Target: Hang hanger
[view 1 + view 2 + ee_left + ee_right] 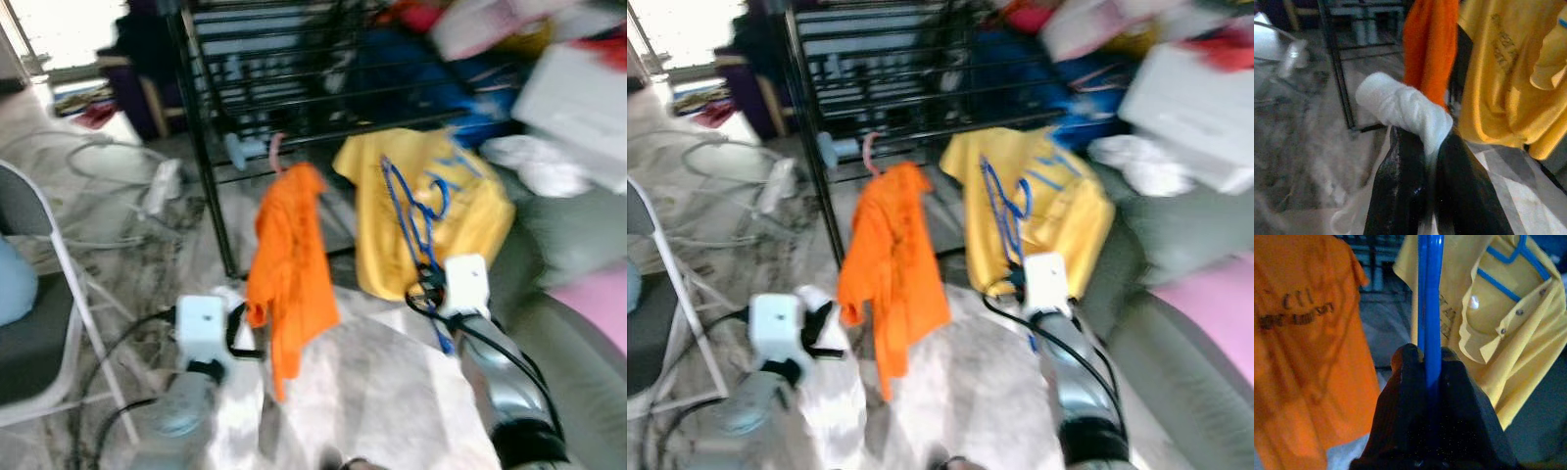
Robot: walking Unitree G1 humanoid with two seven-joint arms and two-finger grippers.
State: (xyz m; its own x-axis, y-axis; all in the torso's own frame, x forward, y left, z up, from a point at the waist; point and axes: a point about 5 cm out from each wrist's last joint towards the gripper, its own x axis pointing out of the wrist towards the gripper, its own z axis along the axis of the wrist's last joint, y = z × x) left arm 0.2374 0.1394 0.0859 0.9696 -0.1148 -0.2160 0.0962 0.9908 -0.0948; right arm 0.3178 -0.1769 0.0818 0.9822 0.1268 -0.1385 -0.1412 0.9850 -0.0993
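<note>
1. Head views: the right hand (428, 284) is closed on a blue hanger (416, 211), which lies against a yellow shirt (431, 211). An orange shirt (289, 269) hangs from a pink hook (275, 152) on a black rack (294, 88). The left hand (240, 333) is low, beside the orange shirt. A folding chair (39, 323) stands at the left.
2. Left wrist view: the left hand's fingers (1400, 186) pinch white cloth (1405, 110).
3. Right wrist view: the fingers (1400, 396) clamp the blue bar. The orange shirt has dark writing, too blurry to read.
</note>
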